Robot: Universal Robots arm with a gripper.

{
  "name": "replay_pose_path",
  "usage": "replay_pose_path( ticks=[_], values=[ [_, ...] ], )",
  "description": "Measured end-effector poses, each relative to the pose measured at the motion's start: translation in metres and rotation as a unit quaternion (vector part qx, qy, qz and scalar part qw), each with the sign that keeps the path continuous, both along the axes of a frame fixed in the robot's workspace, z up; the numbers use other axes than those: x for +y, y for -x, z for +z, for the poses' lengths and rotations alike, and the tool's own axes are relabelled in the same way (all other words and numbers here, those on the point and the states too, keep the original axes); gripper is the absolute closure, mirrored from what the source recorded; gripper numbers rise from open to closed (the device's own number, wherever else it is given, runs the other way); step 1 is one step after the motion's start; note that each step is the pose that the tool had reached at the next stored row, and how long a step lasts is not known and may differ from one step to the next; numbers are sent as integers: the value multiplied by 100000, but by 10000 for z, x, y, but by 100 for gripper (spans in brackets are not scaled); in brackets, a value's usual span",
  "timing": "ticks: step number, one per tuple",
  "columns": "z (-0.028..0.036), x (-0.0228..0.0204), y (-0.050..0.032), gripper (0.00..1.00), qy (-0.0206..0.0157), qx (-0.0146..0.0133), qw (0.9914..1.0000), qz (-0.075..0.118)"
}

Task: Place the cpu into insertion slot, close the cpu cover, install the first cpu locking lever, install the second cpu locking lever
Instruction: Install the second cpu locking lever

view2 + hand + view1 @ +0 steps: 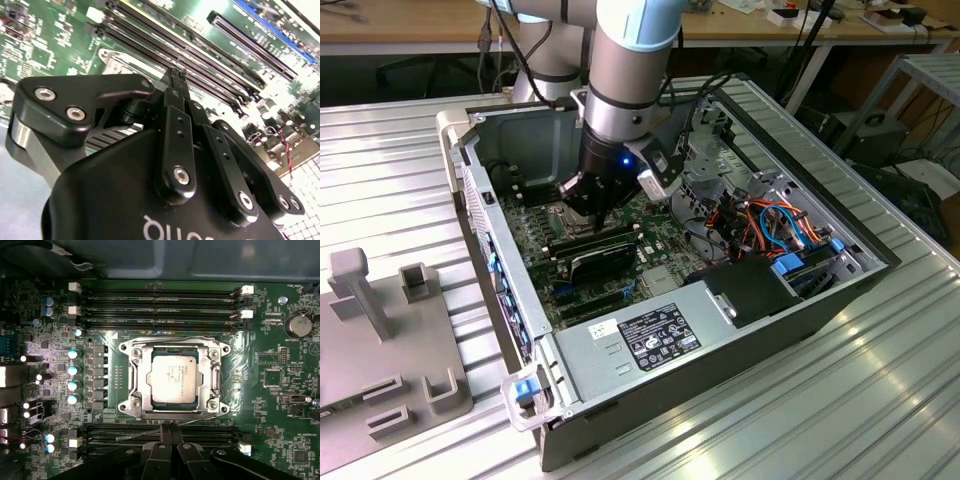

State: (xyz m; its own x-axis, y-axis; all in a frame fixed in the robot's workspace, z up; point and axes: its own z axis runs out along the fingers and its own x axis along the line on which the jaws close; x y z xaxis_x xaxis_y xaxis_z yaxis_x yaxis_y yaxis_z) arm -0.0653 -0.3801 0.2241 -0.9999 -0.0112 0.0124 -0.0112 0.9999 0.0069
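Chip seated in socket, end effector closed beside it

Ribbed metal desk (410, 150) carries an open grey steel computer case (620, 345), a box lying on its side with a green circuit board (535, 235) as its floor. Bundled orange and blue cables (775, 225) fill the end of the case on the exterior view's right. The matt black end effector (582, 200) reaches down into the case; its fingers (175, 82) are pressed together, gripping nothing that shows. In the first wrist view the square insertion slot (131, 407) holds the cpu (175, 376), flat, its silvery-grey top facing up. The cpu cover (216, 375), a thin silvery frame, lies down around the chip. Long black memory slots (160, 297) run along either side.
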Motion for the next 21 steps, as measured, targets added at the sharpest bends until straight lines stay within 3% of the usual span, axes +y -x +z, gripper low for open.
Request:
replay_pose_path(
  ticks=[13,21],
  values=[
    [-32,0,331,89,352,4,99999,-1],
    [-41,0,411,89,350,2,99999,2]
  ],
)
